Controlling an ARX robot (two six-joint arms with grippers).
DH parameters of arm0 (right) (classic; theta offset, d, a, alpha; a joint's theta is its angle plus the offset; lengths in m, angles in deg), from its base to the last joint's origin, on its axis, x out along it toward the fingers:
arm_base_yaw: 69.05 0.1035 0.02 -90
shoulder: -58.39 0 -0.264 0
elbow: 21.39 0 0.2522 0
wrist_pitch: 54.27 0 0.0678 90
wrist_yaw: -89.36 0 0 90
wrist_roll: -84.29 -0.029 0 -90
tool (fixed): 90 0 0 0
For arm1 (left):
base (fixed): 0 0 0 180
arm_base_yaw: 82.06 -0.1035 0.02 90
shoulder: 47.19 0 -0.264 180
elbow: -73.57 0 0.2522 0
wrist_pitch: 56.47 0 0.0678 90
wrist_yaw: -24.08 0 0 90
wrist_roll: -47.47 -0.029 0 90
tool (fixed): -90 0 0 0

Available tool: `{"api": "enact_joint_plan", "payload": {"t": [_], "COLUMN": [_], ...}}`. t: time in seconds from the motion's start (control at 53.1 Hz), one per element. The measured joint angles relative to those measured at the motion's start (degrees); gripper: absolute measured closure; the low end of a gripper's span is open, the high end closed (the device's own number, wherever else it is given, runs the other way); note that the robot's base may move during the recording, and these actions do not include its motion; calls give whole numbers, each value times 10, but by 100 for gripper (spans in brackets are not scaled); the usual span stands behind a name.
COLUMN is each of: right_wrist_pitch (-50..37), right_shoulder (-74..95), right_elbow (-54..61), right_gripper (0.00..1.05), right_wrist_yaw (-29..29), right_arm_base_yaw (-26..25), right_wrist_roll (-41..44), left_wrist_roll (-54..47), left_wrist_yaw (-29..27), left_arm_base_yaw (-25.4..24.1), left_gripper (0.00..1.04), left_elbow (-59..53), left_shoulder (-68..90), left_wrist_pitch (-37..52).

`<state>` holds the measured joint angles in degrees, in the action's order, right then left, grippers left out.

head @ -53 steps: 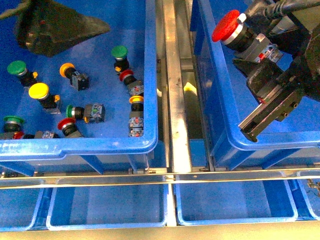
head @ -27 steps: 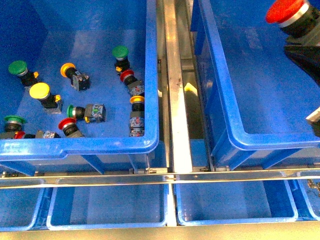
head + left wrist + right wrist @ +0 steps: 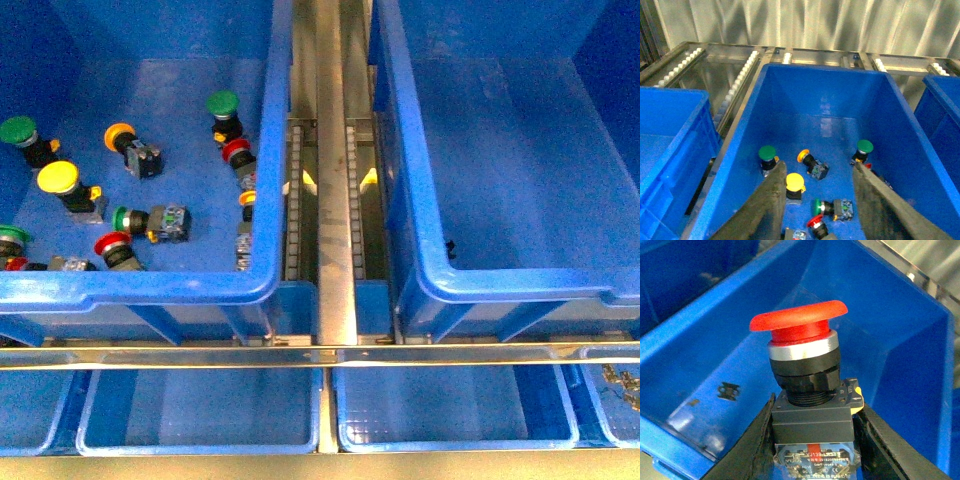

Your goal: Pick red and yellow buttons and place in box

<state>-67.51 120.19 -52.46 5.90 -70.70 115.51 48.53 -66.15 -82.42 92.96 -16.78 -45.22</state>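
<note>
The front view shows neither gripper. A blue bin (image 3: 150, 288) on the left holds a yellow button (image 3: 57, 177), an orange-yellow one (image 3: 120, 135) and red buttons (image 3: 236, 150) (image 3: 112, 243). To the right stands the box (image 3: 500, 285), with a small dark piece in the part that shows. My left gripper (image 3: 817, 200) hangs open above the left bin, its fingers either side of a yellow button (image 3: 795, 182) and a red one (image 3: 815, 221). My right gripper (image 3: 812, 440) is shut on the contact block of a red button (image 3: 800, 340), cap away from the jaws, above the box (image 3: 890, 315).
Green-capped switches (image 3: 222, 103) (image 3: 18, 130) (image 3: 120, 218) lie among the buttons. A metal roller rail (image 3: 333, 200) runs between the two bins. Shallow blue trays (image 3: 200, 410) (image 3: 450, 405) line the front edge, with small metal parts (image 3: 620, 380) at far right.
My right gripper has carried the red button up and to the right, out of the front view. The dark left arm left that view earlier. The scene sits slightly shifted left.
</note>
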Motion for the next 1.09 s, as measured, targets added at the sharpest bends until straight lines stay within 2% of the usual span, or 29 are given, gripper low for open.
{"api": "enact_joint_plan", "payload": {"t": [0.113,0.17,0.848,1.093], "right_wrist_pitch": [3,3,-10,-10], "right_shoulder": [-6,-8,-14,-16], "right_elbow": [3,3,10,10], "right_gripper": [68,68,68,68], "right_wrist_yaw": [-11,-12,-57,-50], "right_arm_base_yaw": [-3,-1,43,51], "right_wrist_roll": [-6,-7,-34,-36], "left_wrist_roll": [-2,-2,-6,-6], "left_wrist_yaw": [2,2,6,2], "left_arm_base_yaw": [3,3,3,3], "left_gripper": [97,103,102,102], "left_elbow": [-15,-19,-45,-45], "left_shoulder": [-30,-39,-169,-201], "left_wrist_pitch": [-20,-26,-113,-145]}}
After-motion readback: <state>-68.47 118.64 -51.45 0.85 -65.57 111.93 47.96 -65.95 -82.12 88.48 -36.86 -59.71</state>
